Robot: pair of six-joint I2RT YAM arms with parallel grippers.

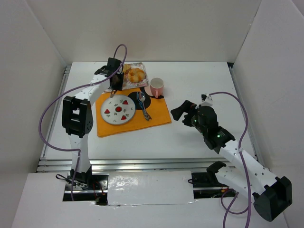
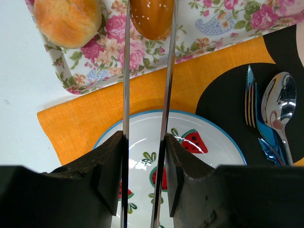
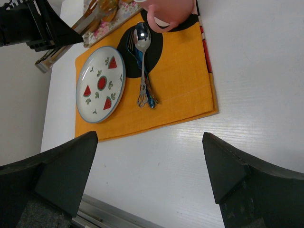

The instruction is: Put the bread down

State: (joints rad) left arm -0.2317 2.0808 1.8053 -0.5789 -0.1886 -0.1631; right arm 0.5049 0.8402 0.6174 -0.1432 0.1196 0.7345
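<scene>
My left gripper is shut on a pair of metal tongs. The two blades run forward over the white watermelon plate and flank the bread. The bread is a small orange-brown seeded bun that sits on the floral tray. In the top view the left gripper hangs at the tray's near left edge, behind the plate. My right gripper is open and empty above the bare table, right of the orange placemat. In its own view the right gripper has its jaws wide apart.
A paler round roll lies on the tray left of the bun. A pink mug stands right of the tray. A spoon and fork lie on the mat right of the plate. White walls enclose the table.
</scene>
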